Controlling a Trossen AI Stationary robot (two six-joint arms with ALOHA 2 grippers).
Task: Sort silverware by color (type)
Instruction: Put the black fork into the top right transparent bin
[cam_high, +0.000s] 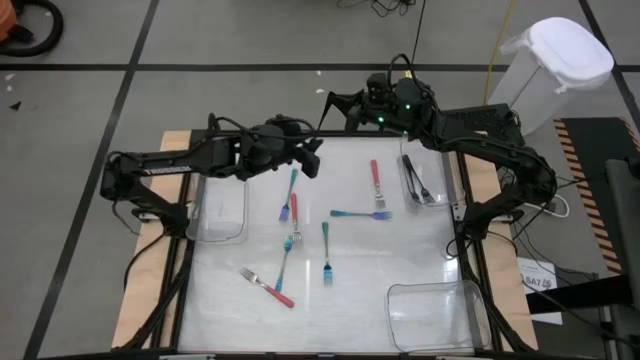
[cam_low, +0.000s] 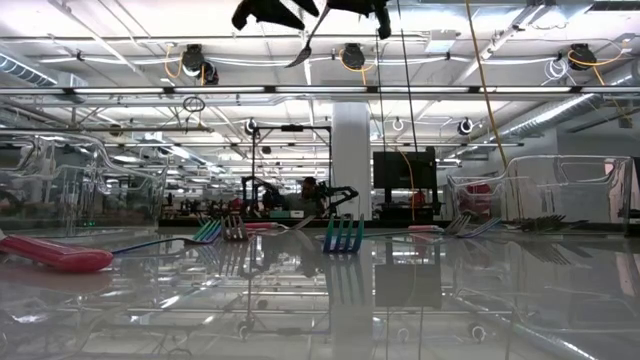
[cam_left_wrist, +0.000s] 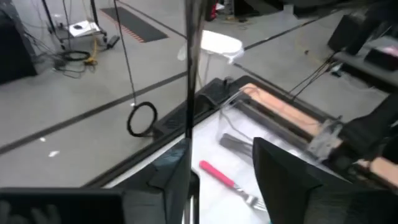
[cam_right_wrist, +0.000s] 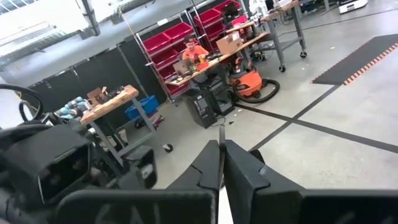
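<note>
A black fork hangs high above the table's far middle, between my two grippers. My right gripper is shut on it. My left gripper is open, and the fork's dark shaft runs close along one of its fingers. On the table lie teal forks and red-handled forks. Black forks lie together at the far right. My right gripper pinches the black fork between its two fingers, and a thin dark end sticks out just past the fingertips. The fingers come in level from the table's far right. The fork slants down clear of the table, its head lowest. My left gripper's fingers stand on either side of the fork's shaft; whether the near finger touches it, I cannot tell.
A clear bin stands at the table's left edge and another at the near right corner. A white lidded waste bin stands on the floor beyond the far right. The forks lie scattered over the table's middle.
</note>
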